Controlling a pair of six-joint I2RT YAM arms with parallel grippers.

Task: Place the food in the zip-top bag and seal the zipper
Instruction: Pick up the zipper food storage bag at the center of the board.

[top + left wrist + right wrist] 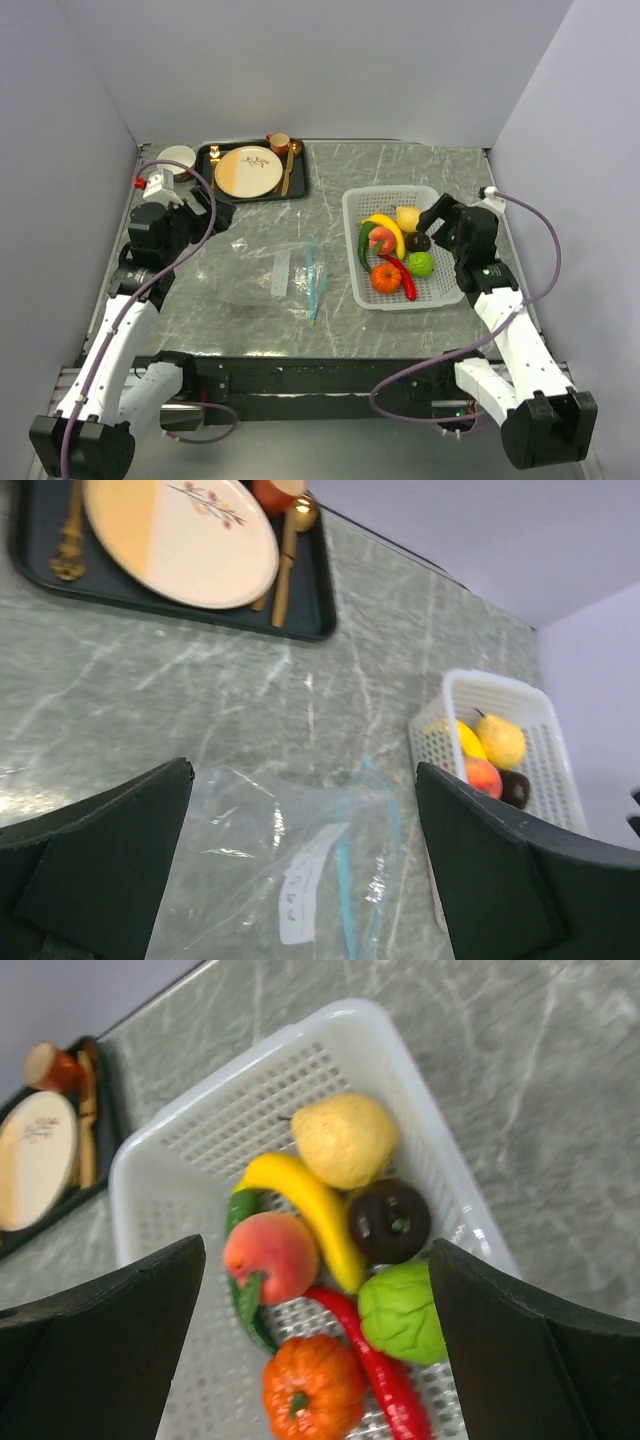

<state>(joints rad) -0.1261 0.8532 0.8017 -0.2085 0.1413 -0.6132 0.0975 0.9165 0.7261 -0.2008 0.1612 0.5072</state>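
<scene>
Nothing bagged yet: food [345, 1140] sits in basket [200, 1110] beneath the wide-open, empty right end effector [318, 1248], bag [250, 850] lies on table [150, 680] beneath the open, empty left end effector [302, 770], zipper [344, 900] not yet sealed.

The red chilli [385, 1382] runs off the bottom edge; the green pepper [240, 1218] lies partly hidden under the peach [270, 1255].

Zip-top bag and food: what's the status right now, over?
Left gripper open, empty, near the zip-top bag. Right gripper open, empty, over the basket. Food all in the basket; bag flat, empty. Nothing in the way.
</scene>
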